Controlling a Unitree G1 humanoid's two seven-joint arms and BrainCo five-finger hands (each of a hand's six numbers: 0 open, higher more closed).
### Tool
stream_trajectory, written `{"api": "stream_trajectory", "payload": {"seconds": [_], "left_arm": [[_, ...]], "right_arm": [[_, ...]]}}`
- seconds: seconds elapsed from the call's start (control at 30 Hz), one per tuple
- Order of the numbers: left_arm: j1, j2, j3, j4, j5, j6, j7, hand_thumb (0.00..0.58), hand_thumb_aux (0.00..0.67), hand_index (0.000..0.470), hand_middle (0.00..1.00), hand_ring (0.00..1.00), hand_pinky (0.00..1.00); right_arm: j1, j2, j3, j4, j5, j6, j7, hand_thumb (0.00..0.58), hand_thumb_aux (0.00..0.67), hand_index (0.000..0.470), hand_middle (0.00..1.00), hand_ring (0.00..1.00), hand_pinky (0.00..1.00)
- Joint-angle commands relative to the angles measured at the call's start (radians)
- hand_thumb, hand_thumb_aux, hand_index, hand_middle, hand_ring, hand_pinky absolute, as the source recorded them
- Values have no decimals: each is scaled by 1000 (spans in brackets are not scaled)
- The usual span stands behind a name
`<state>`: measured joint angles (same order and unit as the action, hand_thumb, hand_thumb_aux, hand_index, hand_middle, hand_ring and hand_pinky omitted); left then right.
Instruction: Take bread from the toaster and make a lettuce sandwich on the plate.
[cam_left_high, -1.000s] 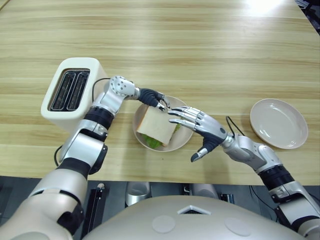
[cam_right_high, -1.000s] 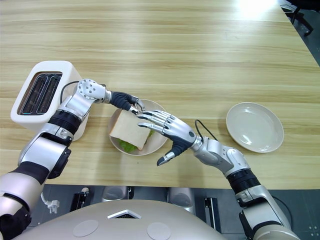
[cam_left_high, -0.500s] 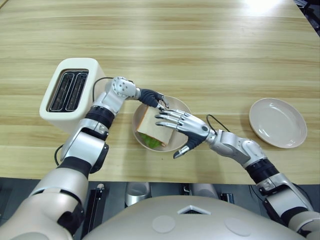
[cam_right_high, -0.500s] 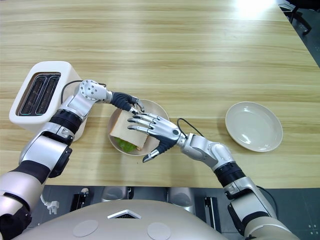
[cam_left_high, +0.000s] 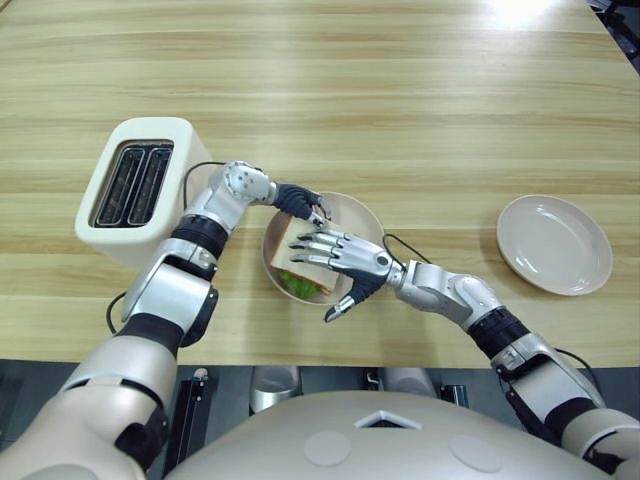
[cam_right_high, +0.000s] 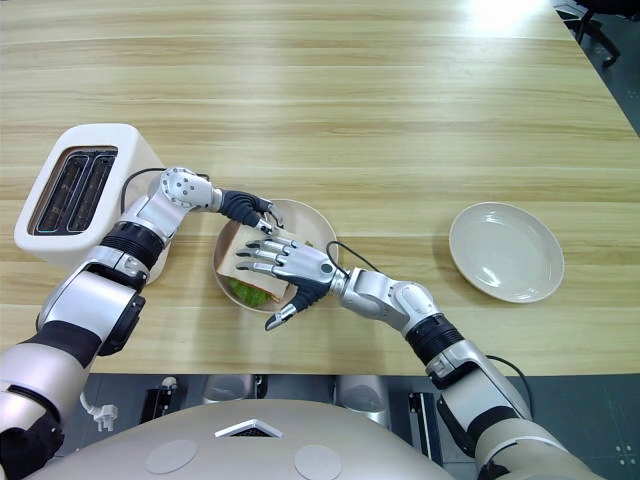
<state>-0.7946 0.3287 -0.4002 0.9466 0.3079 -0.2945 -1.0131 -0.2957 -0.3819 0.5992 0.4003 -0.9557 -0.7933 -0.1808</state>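
Note:
A white toaster (cam_left_high: 130, 185) stands at the left, its two slots dark. To its right a beige plate (cam_left_high: 366, 212) holds a sandwich: a white bread slice (cam_left_high: 289, 260) on top, green lettuce (cam_left_high: 297, 286) peeking out below. My left hand (cam_left_high: 303, 199) rests at the slice's far corner, fingers curled and pinched on it. My right hand (cam_left_high: 347, 263) lies spread and open over the slice, palm down, fingertips pointing left. It hides part of the bread.
A second, empty beige plate (cam_left_high: 555, 243) sits on the right of the wooden table (cam_left_high: 400, 90). A black cable (cam_left_high: 195, 165) runs by the toaster's right side. The table's near edge lies just below the sandwich plate.
My right hand has moved left from beside the plate to above the sandwich, covering part of the top slice. The left hand has stayed at the bread's far corner.

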Motion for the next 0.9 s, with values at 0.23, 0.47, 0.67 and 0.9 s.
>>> {"api": "stream_trajectory", "payload": {"seconds": [0.23,0.47,0.67,0.9], "left_arm": [[-72,-56,25,22,35,-76,232,0,0,0,0,0,0],[-113,-44,44,-17,44,-133,332,0,0,0,0,0,0],[-194,43,27,-123,208,-161,619,0,0,0,0,0,0],[-168,144,65,-357,346,-111,861,0,0,0,0,0,0]], "right_arm": [[31,-62,79,46,82,111,375,0,0,0,0,0,0],[52,-89,77,33,156,132,466,0,0,0,0,0,0],[54,-121,58,7,189,143,497,0,0,0,0,0,0],[26,-114,26,-2,153,149,376,0,0,0,0,0,0]]}}
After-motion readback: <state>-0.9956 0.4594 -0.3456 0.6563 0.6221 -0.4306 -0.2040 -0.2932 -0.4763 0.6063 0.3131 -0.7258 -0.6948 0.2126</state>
